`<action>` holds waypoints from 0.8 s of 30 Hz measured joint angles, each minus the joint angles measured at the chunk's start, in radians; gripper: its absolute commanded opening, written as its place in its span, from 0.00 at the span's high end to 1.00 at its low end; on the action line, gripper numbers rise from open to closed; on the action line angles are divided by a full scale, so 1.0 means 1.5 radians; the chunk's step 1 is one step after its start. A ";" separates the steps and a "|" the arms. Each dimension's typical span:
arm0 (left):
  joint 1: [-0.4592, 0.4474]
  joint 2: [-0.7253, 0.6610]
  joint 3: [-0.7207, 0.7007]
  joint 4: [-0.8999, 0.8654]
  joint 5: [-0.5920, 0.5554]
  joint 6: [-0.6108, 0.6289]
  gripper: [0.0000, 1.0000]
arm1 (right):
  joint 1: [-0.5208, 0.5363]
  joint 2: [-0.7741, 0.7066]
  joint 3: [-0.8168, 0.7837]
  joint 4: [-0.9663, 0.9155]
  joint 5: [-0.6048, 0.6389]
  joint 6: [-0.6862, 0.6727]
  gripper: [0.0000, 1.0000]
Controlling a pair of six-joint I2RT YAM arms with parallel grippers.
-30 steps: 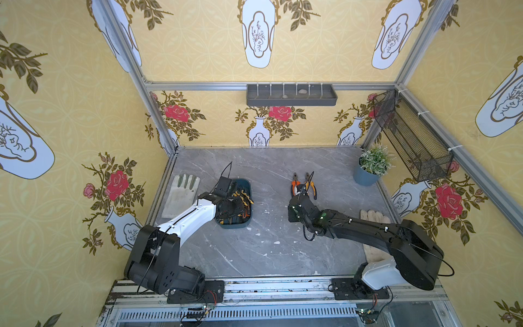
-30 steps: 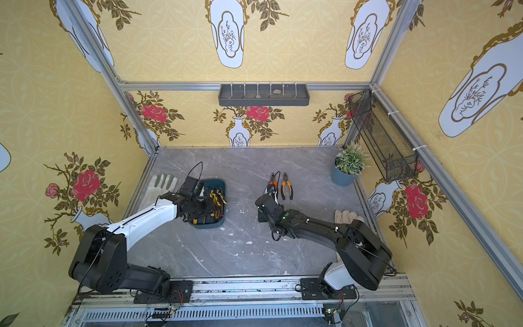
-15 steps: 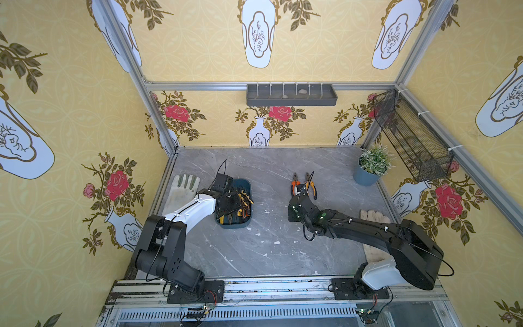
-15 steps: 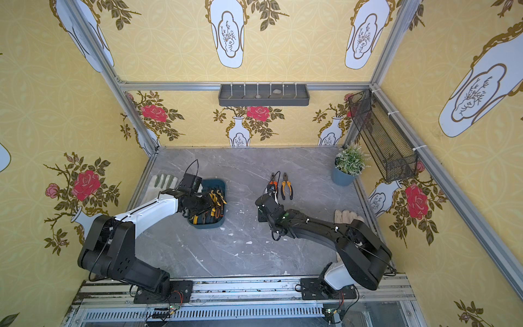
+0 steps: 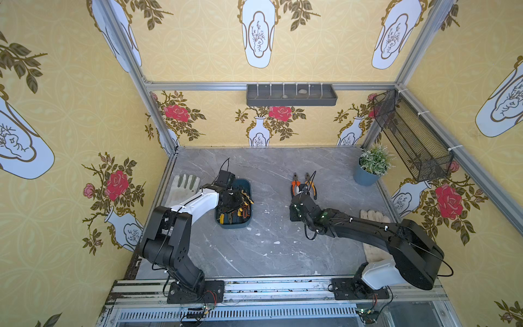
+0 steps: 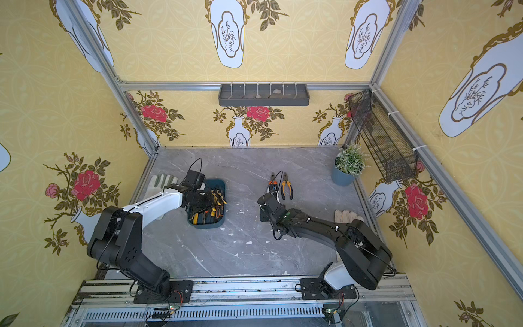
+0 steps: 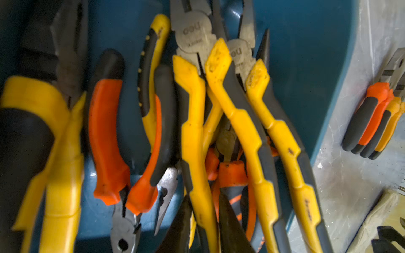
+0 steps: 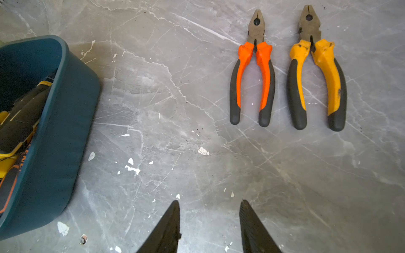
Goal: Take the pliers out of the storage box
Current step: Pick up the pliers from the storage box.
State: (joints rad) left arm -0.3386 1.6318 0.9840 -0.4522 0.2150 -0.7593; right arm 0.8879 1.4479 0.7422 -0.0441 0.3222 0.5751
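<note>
The dark teal storage box [image 5: 249, 184] [image 6: 224, 184] stands left of the table's middle with several pliers [image 7: 245, 122] piled inside. My left gripper [image 7: 203, 195] [image 5: 234, 201] is down in the box. Its dark fingers [image 7: 230, 221] are closing around one yellow handle [image 7: 192, 135], but it is not yet shut on that handle. Two pliers lie side by side on the table, an orange-handled one [image 8: 252, 81] [image 5: 295, 187] and a yellow-handled one [image 8: 317, 81] [image 5: 312, 185]. My right gripper [image 8: 209, 203] hovers open just short of them with nothing in it.
A work glove [image 5: 184, 185] lies by the left wall and another [image 5: 375, 216] beside the right arm. A potted plant [image 5: 368, 174] stands at the back right under a black mesh basket [image 5: 410, 136]. A grey tray [image 5: 291, 94] hangs on the back wall.
My left arm's elbow has moved forward toward the box while the gripper stayed in the box and its jaws began closing around the yellow handle. The right arm has not moved.
</note>
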 measured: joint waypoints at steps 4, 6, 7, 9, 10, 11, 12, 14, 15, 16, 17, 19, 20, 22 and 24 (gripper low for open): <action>0.000 -0.006 -0.005 0.001 0.001 -0.004 0.85 | -0.002 -0.002 -0.002 0.000 -0.002 0.000 0.55; 0.000 -0.009 -0.009 -0.006 0.001 -0.006 0.89 | -0.002 -0.003 -0.003 0.001 -0.002 0.000 0.55; 0.000 -0.011 -0.009 -0.006 0.003 -0.005 0.91 | -0.003 -0.003 -0.004 0.002 -0.002 0.000 0.55; -0.002 -0.017 -0.011 -0.006 0.006 0.002 0.95 | -0.003 -0.004 -0.005 0.001 -0.002 0.000 0.54; -0.002 -0.021 -0.012 -0.008 0.007 0.005 0.97 | -0.003 -0.005 -0.005 0.001 -0.002 0.000 0.55; -0.002 -0.027 -0.015 -0.011 0.007 0.009 1.00 | -0.003 -0.006 -0.005 0.001 -0.002 0.001 0.55; -0.002 -0.033 -0.017 -0.014 0.006 0.013 1.00 | -0.003 -0.007 -0.006 0.001 -0.003 0.001 0.55; -0.003 -0.045 -0.021 -0.024 0.006 0.020 1.00 | -0.003 -0.007 -0.006 0.001 -0.003 0.001 0.54; -0.003 -0.051 -0.021 -0.031 0.005 0.022 1.00 | -0.003 -0.007 -0.006 0.001 -0.003 0.001 0.55; -0.003 -0.058 -0.022 -0.036 0.003 0.026 1.00 | -0.003 -0.006 -0.006 0.001 -0.003 0.001 0.54; -0.003 -0.066 -0.022 -0.043 0.001 0.031 1.00 | -0.003 -0.005 -0.006 0.001 -0.003 0.001 0.55; -0.003 -0.083 -0.022 -0.053 -0.006 0.038 1.00 | -0.003 -0.002 -0.004 0.000 -0.003 0.002 0.54; -0.003 -0.093 -0.022 -0.058 -0.010 0.044 1.00 | -0.003 -0.001 -0.003 0.000 -0.003 0.002 0.54; -0.003 -0.114 -0.023 -0.070 -0.018 0.054 1.00 | -0.003 0.001 -0.001 0.000 -0.002 0.002 0.55; -0.005 -0.139 -0.026 -0.076 -0.024 0.068 1.00 | -0.003 0.006 0.004 -0.003 -0.002 0.002 0.55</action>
State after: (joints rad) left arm -0.3454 1.4235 0.9447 -0.5655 0.1795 -0.6579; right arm 0.8841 1.4563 0.7486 -0.0483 0.3195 0.5785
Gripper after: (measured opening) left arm 0.110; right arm 0.455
